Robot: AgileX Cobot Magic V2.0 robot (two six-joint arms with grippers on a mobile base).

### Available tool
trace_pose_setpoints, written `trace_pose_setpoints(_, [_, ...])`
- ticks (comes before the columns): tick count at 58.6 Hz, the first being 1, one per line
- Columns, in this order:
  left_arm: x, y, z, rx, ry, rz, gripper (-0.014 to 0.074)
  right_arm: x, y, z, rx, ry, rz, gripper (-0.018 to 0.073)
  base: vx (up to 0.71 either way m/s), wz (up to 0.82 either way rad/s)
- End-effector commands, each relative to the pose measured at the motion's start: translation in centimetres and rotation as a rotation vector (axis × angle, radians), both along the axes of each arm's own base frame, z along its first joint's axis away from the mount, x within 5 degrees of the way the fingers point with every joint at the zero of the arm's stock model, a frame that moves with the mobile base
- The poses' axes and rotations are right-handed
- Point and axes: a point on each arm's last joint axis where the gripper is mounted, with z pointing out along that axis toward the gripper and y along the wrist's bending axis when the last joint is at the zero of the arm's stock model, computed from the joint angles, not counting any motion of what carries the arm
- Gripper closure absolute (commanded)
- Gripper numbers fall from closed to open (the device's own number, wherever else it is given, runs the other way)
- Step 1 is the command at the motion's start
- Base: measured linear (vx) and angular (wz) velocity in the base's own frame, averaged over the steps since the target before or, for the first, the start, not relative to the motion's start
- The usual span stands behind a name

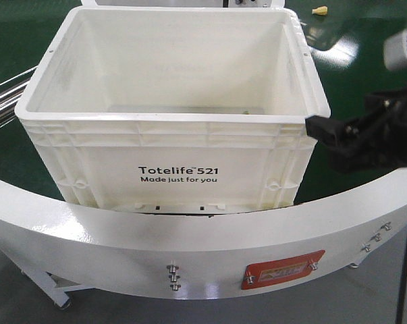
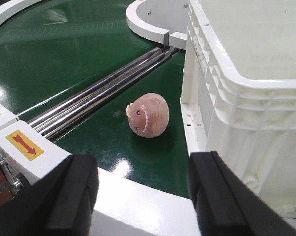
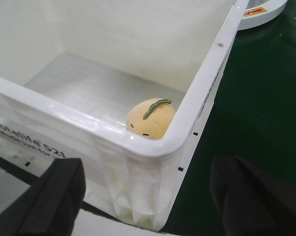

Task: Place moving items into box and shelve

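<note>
In the front view, the near wall of the box (image 1: 176,175) hides most of its floor from me, and the right gripper (image 1: 324,138) is blurred and cut off by the right edge. In the right wrist view, the rim covers the underside of the pale yellow toy (image 3: 150,120), and the 2 fingers (image 3: 49,196) run off the bottom. A yellowish speck (image 1: 319,10) beyond the box is too small for me to name.

box (image 1: 169,145): white, black lettering
round toy (image 2: 148,114): pinkish-brown, small yellowish tuft
fruit toy (image 3: 150,118): pale yellow, green leaf
desk (image 2: 64,59): dark green
</note>
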Motion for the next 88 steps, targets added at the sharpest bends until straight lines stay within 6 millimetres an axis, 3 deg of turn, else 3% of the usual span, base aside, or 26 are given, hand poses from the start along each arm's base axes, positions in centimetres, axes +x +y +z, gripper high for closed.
trace_pose_setpoints(1, [0.3, 0.0, 1.7, -0.003, -0.097, -0.006, 0.0093, -0.9, -0.4, 1.2, 0.049, -0.092, 0.007, -0.0004, 0.00, 0.00])
trace_pose_setpoints(15, [2.8, 0.1, 1.4, -0.019, 0.074, -0.002, 0.0037, -2.4, -1.3, -1.2, 0.010, -0.045, 0.004, -0.0004, 0.00, 0.00])
trace_pose_setpoints(27, [7.6, 0.4, 1.7, -0.091, 0.276, 0.049, -0.0069, -2.3, -1.3, -1.5, -0.010, -0.050, 0.005, -0.0004, 0.00, 0.00])
trace_pose_setpoints(42, [14.6, 2.3, 1.3, 0.016, 0.539, 0.119, -0.0067, -2.4, -1.4, -1.5, -0.008, -0.041, 0.002, -0.0004, 0.00, 0.00])
trace_pose_setpoints(54, [18.9, 4.2, 0.8, -0.006, 0.604, 0.088, -0.0041, -2.4, -1.4, -1.5, -0.008, -0.041, 0.002, -0.0004, 0.00, 0.00])
trace_pose_setpoints(66, [23.1, 5.7, -1.7, -0.104, 0.601, -0.049, -0.0014, -2.4, -1.4, -1.6, -0.011, -0.036, 0.001, -0.0004, 0.00, 0.00])
trace_pose_setpoints(88, [28.4, 5.8, -4.4, -0.232, 0.488, -0.103, -0.0001, -2.4, -1.4, -1.6, -0.012, -0.034, 0.001, -0.0004, 0.00, 0.00])
